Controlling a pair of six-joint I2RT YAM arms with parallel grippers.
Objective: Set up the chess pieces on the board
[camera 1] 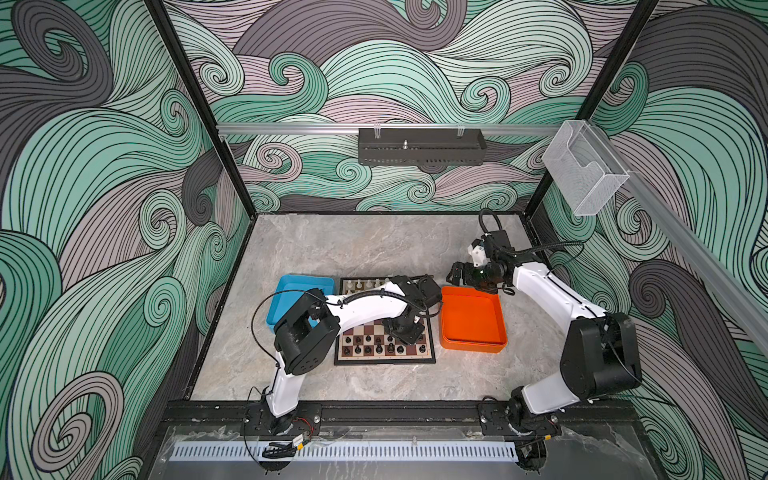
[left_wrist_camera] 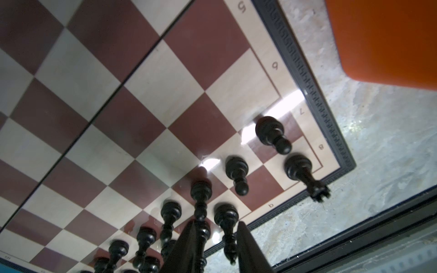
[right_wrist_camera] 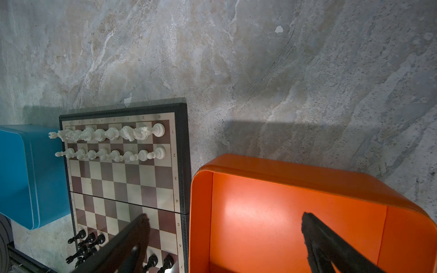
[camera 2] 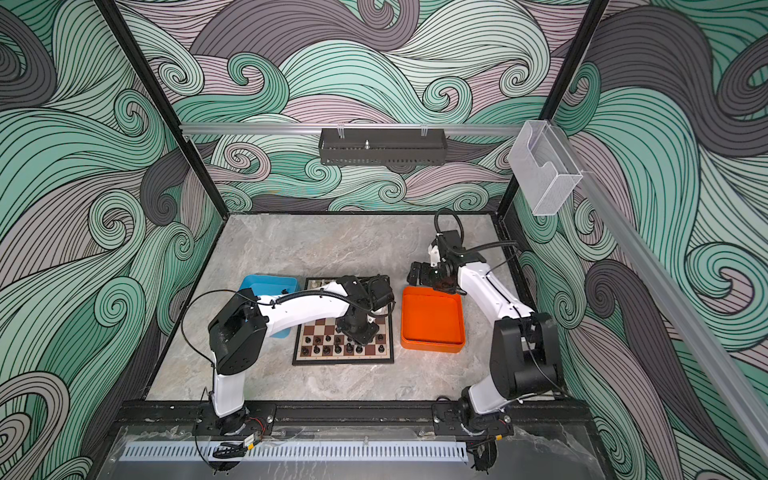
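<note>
1 black piece (left_wrist_camera: 200,192) between left jaws

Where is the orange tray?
In both top views the orange tray sits on the table just right of the board, opposite the blue tray.

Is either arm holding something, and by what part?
Right gripper: nothing, jaws wide open. Left gripper: jaws flank a tall black piece near its top; a grip cannot be told.

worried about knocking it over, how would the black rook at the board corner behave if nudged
The rook is tall on a small round base, so it would probably tip rather than slide. Its glossy surface may be slippery to grip.
</note>
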